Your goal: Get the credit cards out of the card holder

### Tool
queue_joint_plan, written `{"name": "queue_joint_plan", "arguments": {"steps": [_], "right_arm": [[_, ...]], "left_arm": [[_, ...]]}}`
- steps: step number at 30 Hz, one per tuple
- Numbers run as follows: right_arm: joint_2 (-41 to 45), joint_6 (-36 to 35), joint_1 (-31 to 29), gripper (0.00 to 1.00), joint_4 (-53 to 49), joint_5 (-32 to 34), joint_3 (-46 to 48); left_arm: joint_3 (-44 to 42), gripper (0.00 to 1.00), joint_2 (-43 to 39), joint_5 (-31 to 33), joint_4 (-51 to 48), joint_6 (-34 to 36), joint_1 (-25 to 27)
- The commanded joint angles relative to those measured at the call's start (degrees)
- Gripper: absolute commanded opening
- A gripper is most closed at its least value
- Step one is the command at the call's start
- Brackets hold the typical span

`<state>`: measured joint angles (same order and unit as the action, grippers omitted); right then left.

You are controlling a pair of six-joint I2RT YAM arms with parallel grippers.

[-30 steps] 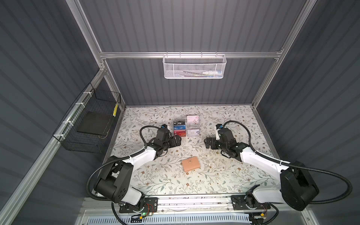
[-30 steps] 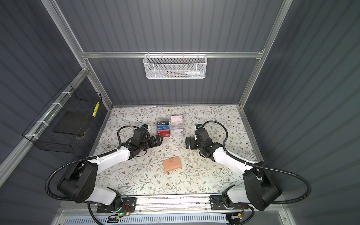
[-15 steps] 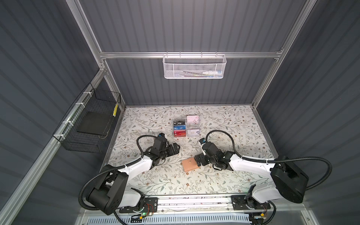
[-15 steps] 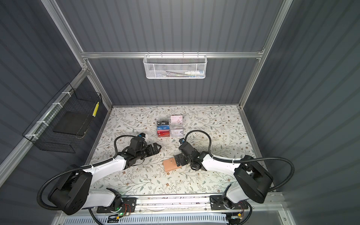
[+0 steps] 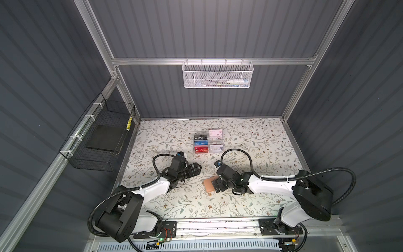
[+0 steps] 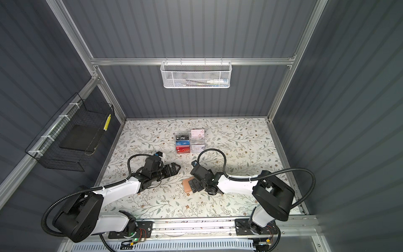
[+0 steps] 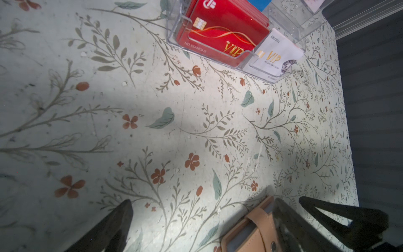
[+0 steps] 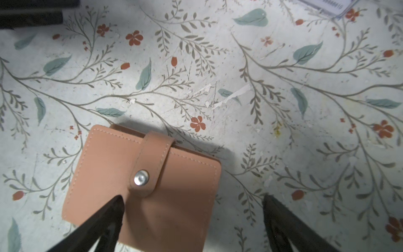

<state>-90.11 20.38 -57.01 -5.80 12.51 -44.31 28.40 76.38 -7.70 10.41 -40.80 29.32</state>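
Evidently the card holder (image 8: pixel 144 179) lies snapped shut, robot-side of the clear card rack (image 5: pixel 209 144); right gripper (image 8: pixel 193 199) spread wide over it, left gripper (image 5: pixel 194 171) also apart; light, soft-skinned, likely slippery; best pinched at the snap tab (image 8: pixel 152 165).

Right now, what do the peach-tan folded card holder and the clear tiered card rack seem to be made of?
Peach-tan card holder: matte leather or faux leather, judging by stitched edges and a strap with a metal snap. Clear card rack: hard glossy plastic, probably acrylic; see-through walls, bright edges.
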Motion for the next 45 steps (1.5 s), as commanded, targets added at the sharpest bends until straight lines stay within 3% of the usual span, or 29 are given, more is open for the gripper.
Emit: {"name": "queue_joint_plan", "arguments": {"steps": [1,7,12,24,32,45], "right_arm": [[-2.2,0.0,-0.6,0.99,-2.3,2.6,-2.1],[-4.8,0.1,-0.1,0.99,-4.6,8.4,-3.3],[-5.8,1.3,3.9,0.99,-5.0,8.5,-3.0],[-7.4,2.5,16.8,0.99,-7.9,0.6,-9.9],[0.5,0.8,17.5,0.99,-0.6,-7.0,-4.1],[-2.8,2.0,18.9,0.99,0.7,-12.4,-4.0]], "left_arm": [[-1.1,1.00,-1.2,-1.1,1.0,-0.1,0.4],[-2.0,1.00,-1.5,-1.0,1.2,0.2,0.4],[-2.4,1.00,-1.2,-1.6,2.4,-0.1,0.4],[0.1,1.00,3.8,-5.8,5.7,-2.2,0.5],[0.6,1.00,-1.0,-3.4,1.9,-2.9,1.9],[2.5,1.00,-3.5,-0.5,0.4,-5.5,6.7]]}}
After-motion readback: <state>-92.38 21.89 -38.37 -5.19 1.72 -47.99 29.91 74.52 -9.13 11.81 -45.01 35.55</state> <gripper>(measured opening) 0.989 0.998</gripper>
